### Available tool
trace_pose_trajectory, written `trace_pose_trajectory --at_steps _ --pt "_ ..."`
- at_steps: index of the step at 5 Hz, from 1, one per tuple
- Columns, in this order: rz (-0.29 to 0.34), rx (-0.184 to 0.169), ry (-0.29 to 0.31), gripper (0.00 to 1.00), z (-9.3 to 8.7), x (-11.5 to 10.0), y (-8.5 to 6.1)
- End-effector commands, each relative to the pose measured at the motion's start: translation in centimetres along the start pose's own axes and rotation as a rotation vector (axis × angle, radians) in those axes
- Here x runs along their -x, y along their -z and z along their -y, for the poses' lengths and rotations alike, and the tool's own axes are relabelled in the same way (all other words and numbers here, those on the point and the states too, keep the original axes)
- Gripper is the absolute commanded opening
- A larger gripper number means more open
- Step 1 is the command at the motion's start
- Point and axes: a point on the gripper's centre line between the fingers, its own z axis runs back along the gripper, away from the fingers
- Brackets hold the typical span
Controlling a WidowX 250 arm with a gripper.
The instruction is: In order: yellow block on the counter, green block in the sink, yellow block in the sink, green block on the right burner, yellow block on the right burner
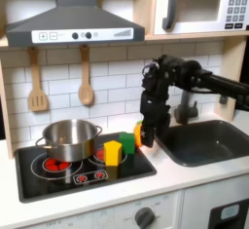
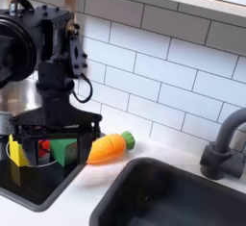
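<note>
The sink (image 1: pixel 202 141) lies open from above; its faucet (image 2: pixel 225 145) stands at the back. On the cooktop (image 1: pixel 68 178), the pot (image 1: pixel 67 138) crowds the blocks (image 1: pixel 120 148) (carrot (image 2: pixel 108 147) just beside).

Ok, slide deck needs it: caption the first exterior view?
Gripper raised beside yellow block and green block on the cooktop.

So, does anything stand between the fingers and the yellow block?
Yes. In the first exterior view the green block sits next to the yellow block, on the side towards the gripper, so it is partly in the way.
</note>
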Motion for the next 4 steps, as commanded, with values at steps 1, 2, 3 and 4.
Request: trace_pose_trajectory --at_steps 1,2,3,4 --pt "-0.076 -0.008 0.297 1.00 0.5 1.8 0.8" --pt "-0.091 0.001 0.390 1.00 0.5 2.4 0.8" --pt "-0.098 -0.007 0.435 1.00 0.1 3.3 1.0" --pt "-0.060 0.035 0.440 1.00 0.5 3.2 0.6"
